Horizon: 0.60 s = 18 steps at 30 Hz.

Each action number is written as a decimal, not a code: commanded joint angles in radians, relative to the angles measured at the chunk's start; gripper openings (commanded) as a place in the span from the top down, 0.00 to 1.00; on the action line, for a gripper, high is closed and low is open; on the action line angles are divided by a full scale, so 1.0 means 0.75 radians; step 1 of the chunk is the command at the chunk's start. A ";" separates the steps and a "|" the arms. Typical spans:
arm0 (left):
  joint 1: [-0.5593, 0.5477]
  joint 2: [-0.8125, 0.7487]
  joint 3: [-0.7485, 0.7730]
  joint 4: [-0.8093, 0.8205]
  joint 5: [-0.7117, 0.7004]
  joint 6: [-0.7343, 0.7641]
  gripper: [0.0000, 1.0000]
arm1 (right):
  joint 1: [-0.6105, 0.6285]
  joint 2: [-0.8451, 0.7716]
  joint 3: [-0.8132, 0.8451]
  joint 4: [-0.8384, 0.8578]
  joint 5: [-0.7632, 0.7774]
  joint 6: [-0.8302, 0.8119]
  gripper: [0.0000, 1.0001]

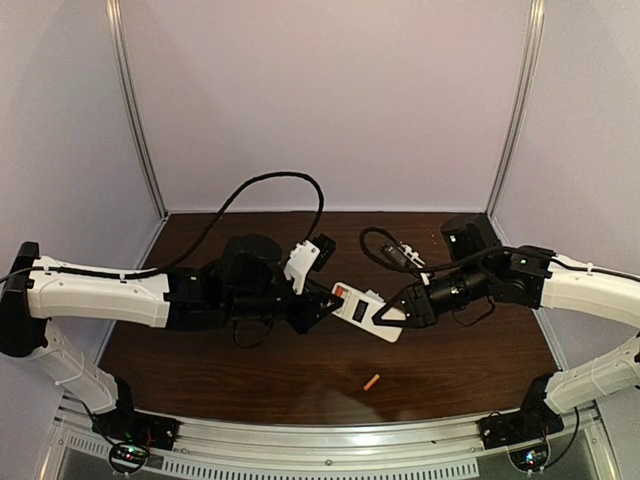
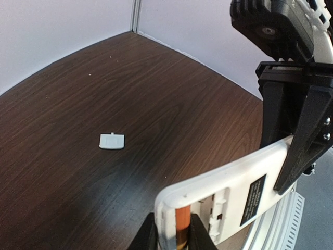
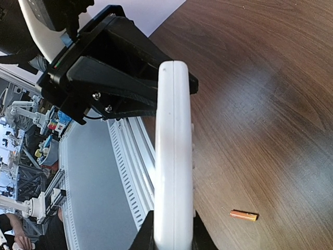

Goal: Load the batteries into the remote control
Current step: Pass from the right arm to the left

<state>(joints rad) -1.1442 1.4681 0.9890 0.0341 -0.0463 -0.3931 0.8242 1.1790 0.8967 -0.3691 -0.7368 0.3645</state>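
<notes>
The remote control (image 1: 365, 312) is held off the table between both arms, its white back with the open battery slot showing in the left wrist view (image 2: 234, 192). My right gripper (image 1: 393, 318) is shut on its right end; the right wrist view shows the remote edge-on (image 3: 174, 151) between the fingers (image 3: 174, 237). My left gripper (image 1: 325, 303) is at the remote's left end, shut on an orange battery (image 2: 183, 226) that sits in the slot by the remote's side wall (image 2: 173, 232). A second orange battery (image 1: 371, 381) lies on the table near the front (image 3: 244, 214).
The small loose white cover piece (image 2: 112, 141) lies flat on the dark wooden table (image 1: 250, 370). White walls enclose the table on three sides. A metal rail (image 1: 330, 440) runs along the near edge. A black cable (image 1: 290, 185) loops behind the left arm.
</notes>
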 commanded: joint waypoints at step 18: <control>0.102 -0.093 -0.122 0.229 0.044 -0.288 1.00 | -0.093 -0.132 -0.134 0.318 0.047 0.233 0.32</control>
<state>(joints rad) -1.0798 1.4395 0.9260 0.0864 -0.0246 -0.5213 0.7635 1.1000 0.8543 -0.2565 -0.7242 0.4591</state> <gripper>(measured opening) 0.171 0.681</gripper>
